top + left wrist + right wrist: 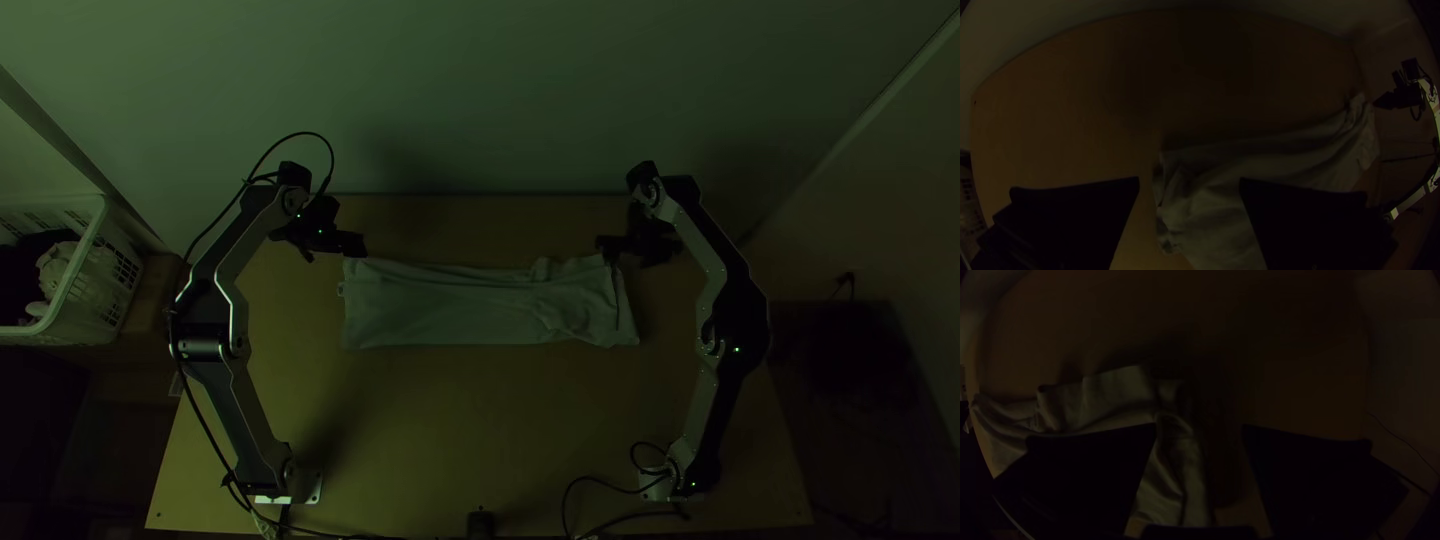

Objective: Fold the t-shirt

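Note:
The pale t-shirt point(440, 308) lies as a long folded strip across the table, with creases and small bunches toward its right end. At its upper left corner is my left gripper point(352, 246); in the left wrist view the same gripper point(1189, 182) stands open, the shirt's end point(1210, 205) between and below its fingers. My right gripper point(608, 250) is at the strip's upper right corner. Seen from the right wrist, that gripper point(1199, 427) is open too, with the shirt's wrinkled end point(1175, 470) below the gap. Neither holds cloth.
The wooden table point(450, 420) has bare wood in front of the shirt. A white basket point(85, 270) with dark and pale cloth stands off the left side. Cables point(610, 490) run along the near edge, by a small dark object point(481, 524). A wall rises behind the table.

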You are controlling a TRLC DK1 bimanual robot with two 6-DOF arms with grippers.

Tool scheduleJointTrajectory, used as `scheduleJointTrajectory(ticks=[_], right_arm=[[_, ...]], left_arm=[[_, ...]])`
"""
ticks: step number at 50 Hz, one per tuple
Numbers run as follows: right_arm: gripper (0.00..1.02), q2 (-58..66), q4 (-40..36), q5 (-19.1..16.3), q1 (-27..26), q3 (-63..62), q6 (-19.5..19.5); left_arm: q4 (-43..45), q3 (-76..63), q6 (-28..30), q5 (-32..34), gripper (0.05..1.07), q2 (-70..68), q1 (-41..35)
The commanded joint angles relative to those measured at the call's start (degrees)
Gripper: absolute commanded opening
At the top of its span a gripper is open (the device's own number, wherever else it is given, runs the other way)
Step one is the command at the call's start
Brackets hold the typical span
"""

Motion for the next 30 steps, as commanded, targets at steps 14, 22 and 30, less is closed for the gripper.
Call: scheduleJointTrajectory(ticks=[14, 22, 30], right_arm=[[0.99, -10.11, -1.34, 1.28, -3.40, 3.34, 0.84], [0.99, -13.01, 0.24, -1.35, -5.68, 6.95, 2.33], [0.99, -15.92, 2.35, -4.52, -7.79, 9.05, 5.24]], left_arm=[[6.66, -17.57, -1.61, 9.35, 1.03, -9.73, 7.16], [8.59, -22.05, -1.96, 12.17, 1.03, -10.96, 9.35], [9.30, -23.81, -2.22, 14.27, 1.03, -10.61, 10.50]])
